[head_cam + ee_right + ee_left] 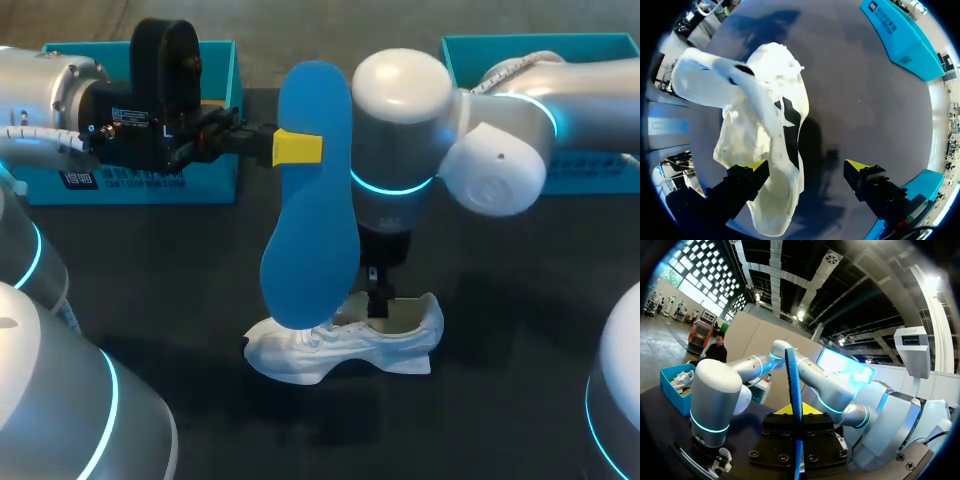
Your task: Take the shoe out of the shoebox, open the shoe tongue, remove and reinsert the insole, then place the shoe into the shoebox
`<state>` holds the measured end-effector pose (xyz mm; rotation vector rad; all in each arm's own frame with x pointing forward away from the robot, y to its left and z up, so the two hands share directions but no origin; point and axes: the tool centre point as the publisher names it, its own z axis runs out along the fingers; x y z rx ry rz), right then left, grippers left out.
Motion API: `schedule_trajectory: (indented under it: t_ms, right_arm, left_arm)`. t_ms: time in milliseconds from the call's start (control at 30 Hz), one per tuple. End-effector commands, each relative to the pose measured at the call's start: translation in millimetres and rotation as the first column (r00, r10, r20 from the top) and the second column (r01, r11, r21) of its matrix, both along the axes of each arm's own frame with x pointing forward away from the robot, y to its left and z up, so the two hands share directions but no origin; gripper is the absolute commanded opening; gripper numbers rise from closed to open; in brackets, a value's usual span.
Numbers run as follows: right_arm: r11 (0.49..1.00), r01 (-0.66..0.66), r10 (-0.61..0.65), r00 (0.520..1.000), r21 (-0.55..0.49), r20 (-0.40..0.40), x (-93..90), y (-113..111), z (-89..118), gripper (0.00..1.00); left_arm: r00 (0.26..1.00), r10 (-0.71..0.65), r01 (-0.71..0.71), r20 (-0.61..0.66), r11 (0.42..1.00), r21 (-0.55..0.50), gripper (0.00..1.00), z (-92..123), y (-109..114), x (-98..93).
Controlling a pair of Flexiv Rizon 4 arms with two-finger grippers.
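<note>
The left gripper [297, 147] is clamped on the blue insole [310, 210], holding it upright over the white shoe [340, 348], ready for reinsertion. The right gripper [807, 166] hangs spread at the heel, one finger apparently inside the opening, to steady the shoe on the table [500, 300].

Left arm [60, 90] enters from the left with its wrist level, extended toward the middle. Left gripper [297, 147] is clamped on a blue insole [310, 240], one finger on each face. Right arm [500, 150] is bent, with its wrist vertical and pointing down. Right gripper [807, 167] has its fingers spread wide apart.
</note>
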<state>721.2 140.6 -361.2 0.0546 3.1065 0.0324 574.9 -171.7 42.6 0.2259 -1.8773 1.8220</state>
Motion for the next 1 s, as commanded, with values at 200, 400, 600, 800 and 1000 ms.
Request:
schedule_trajectory:
  t_ms: [200, 400, 600, 800, 1000]
  right_arm:
    - [1.0, 0.014, -0.014, 0.999, 0.007, -0.034, 1.4, -2.8, -25.7, 0.31]
    - [1.0, 0.019, -0.018, 0.999, 0.005, -0.044, -0.7, -5.5, -31.2, 0.0]
    - [0.999, 0.033, -0.033, 0.999, -0.002, -0.036, -2.8, -9.9, -26.8, 0.0]
    - [0.998, 0.057, -0.057, 0.998, -0.011, -0.031, -5.2, -12.7, -23.0, 0.0]
    - [0.991, 0.125, -0.127, 0.991, -0.037, -0.045, -8.0, -13.6, -16.9, 0.0]
  left_arm:
    - [1.0, 0.0, 0.0, 0.0, 1.0, -0.002, 0.0, -0.5, -0.7, -0.2]
    - [1.0, 0.0, 0.0, 0.0, 1.0, -0.002, 0.0, -0.5, -0.7, -0.2]
    - [1.0, 0.0, 0.0, 0.0, 1.0, -0.002, 0.0, -0.5, -0.7, -0.2]
    - [1.0, 0.0, 0.0, 0.0, 1.0, -0.002, 0.0, -0.5, -0.7, -0.2]
    - [1.0, 0.0, 0.0, 0.0, 1.0, -0.002, 0.0, -0.5, -0.7, -0.2]
